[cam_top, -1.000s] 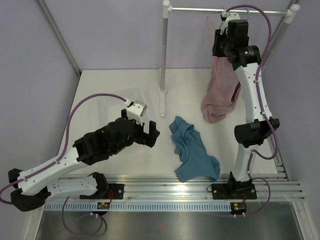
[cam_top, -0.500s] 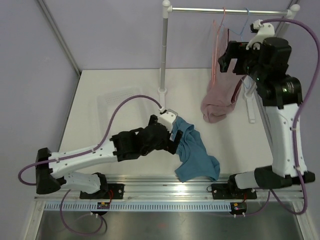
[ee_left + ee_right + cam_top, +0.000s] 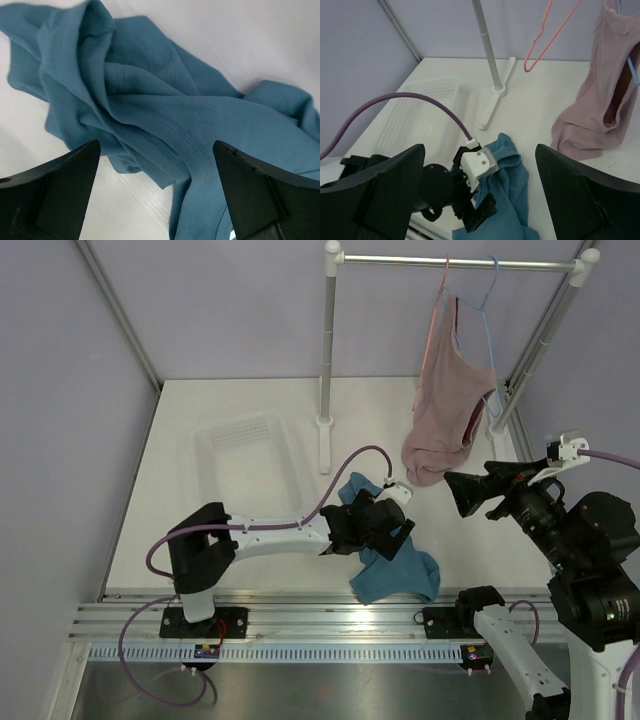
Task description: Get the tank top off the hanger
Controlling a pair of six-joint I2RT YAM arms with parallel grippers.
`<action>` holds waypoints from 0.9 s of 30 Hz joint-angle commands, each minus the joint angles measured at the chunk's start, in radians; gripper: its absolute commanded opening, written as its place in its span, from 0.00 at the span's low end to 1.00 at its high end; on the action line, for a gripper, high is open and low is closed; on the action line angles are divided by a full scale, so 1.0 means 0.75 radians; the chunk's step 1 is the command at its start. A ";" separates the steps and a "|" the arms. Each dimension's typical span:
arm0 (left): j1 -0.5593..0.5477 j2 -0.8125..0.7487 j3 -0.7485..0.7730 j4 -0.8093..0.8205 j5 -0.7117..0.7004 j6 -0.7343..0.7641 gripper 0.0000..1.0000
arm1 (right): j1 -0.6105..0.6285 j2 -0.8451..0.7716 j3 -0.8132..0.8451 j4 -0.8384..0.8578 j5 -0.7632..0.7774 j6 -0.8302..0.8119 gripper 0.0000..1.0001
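Note:
The teal tank top point(image 3: 402, 576) lies crumpled on the table, off any hanger; it fills the left wrist view point(image 3: 165, 110) and shows in the right wrist view point(image 3: 514, 172). My left gripper point(image 3: 398, 532) is open and low over the cloth, its fingers point(image 3: 55, 192) standing either side of a fold with nothing pinched. The salmon hanger point(image 3: 433, 325) hangs bare on the rail, also in the right wrist view point(image 3: 546, 37). My right gripper point(image 3: 462, 495) is open and empty, raised at the right and pointing left, nearly level.
A dusty-pink top point(image 3: 445, 410) hangs from a pale blue hanger point(image 3: 487, 320) on the rail, its hem reaching the table. The rack post point(image 3: 328, 340) and foot stand mid-table. A white perforated basket point(image 3: 245, 455) lies at the left.
My left arm has stretched right until its open gripper is over the tank top. My right arm has moved away from the rail to the front right, its gripper open.

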 commanded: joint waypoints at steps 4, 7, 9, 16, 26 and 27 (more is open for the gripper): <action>-0.048 0.219 0.098 0.063 -0.004 -0.063 0.99 | -0.002 -0.081 -0.060 0.003 -0.047 0.039 1.00; -0.060 0.285 0.079 0.067 0.010 -0.098 0.90 | -0.005 -0.071 -0.042 -0.038 -0.045 0.019 0.99; -0.060 0.291 0.051 0.106 0.041 -0.114 0.76 | -0.005 -0.083 -0.046 -0.028 -0.061 0.019 0.99; -0.066 0.142 0.077 0.028 0.017 -0.098 0.00 | -0.003 -0.130 -0.093 0.019 -0.045 0.025 0.99; -0.044 -0.331 0.206 -0.289 -0.478 -0.081 0.00 | 0.000 -0.154 -0.099 0.011 0.027 0.012 0.99; -0.038 -0.359 0.249 -0.354 -0.513 -0.081 0.00 | -0.002 -0.156 -0.099 0.013 0.033 0.010 0.99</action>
